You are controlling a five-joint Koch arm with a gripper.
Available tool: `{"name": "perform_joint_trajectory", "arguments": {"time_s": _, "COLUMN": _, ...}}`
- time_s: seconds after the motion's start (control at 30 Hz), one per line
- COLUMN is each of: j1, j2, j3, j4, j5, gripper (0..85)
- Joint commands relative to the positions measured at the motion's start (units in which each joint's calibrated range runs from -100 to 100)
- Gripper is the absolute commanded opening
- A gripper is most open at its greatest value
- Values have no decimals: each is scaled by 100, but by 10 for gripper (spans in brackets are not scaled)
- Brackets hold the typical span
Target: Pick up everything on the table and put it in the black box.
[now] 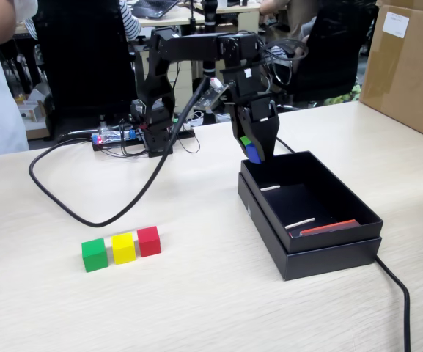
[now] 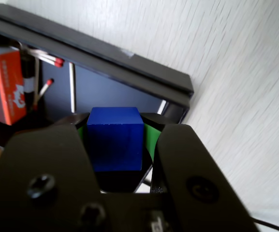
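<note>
My gripper (image 1: 253, 151) is shut on the blue cube (image 1: 254, 153) and holds it just above the far left corner of the black box (image 1: 336, 194). In the wrist view the blue cube (image 2: 115, 137) sits between the green-padded jaws of the gripper (image 2: 116, 133), over the box's rim (image 2: 129, 72). The green cube (image 1: 94, 254), yellow cube (image 1: 123, 248) and red cube (image 1: 149, 240) stand in a row on the beige table (image 1: 196, 293), left of the box.
Inside the box lie thin white sticks (image 1: 300, 222) and a flat red strip (image 1: 328, 226). A thick black cable (image 1: 86, 213) loops across the table from the arm's base. A brown carton (image 1: 409, 66) stands at the back right. A cable runs off the box's right front.
</note>
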Motion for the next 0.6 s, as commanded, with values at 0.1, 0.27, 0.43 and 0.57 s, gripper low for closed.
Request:
{"name": "perform_joint_trajectory", "arguments": {"time_s": 0.1, "j1": 181, "j2": 69, "j3": 612, "j4": 25, "j5": 127, "gripper": 80}}
{"name": "perform_joint_trajectory", "arguments": {"time_s": 0.27, "j1": 205, "j2": 58, "j3": 195, "j4": 16, "j5": 147, "gripper": 245}}
{"name": "perform_joint_trajectory", "arguments": {"time_s": 0.43, "j1": 176, "j2": -218, "j3": 32, "j4": 8, "j5": 161, "gripper": 282}}
{"name": "perform_joint_trajectory", "arguments": {"time_s": 0.57, "j1": 112, "j2": -963, "j3": 23, "j4": 8, "j5": 151, "gripper": 282}}
